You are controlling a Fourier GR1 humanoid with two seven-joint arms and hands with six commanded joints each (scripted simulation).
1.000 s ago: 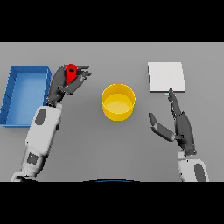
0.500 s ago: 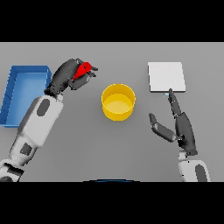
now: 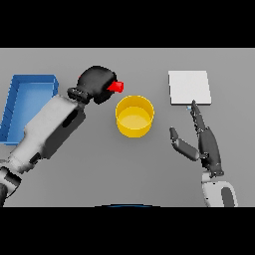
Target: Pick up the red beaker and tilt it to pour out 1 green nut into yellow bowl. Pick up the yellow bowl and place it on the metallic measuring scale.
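Observation:
My left hand (image 3: 97,83) is raised above the table, its fingers curled round the red beaker (image 3: 116,86). Only the beaker's red tip shows, tipped sideways and pointing right toward the yellow bowl (image 3: 134,116). The tip hangs just left of and above the bowl's rim. The bowl stands in the middle of the table; I cannot make out a green nut in it. The metallic measuring scale (image 3: 189,87) is a pale square plate at the back right. My right hand (image 3: 204,143) rests open below the scale, its fingers straight and pointing at it.
A blue tray (image 3: 27,106) lies at the left edge of the table, partly behind my left forearm.
My left hand has lifted the red beaker up and carried it right, toward the bowl, tipping it over sideways. The right hand has stayed where it was.

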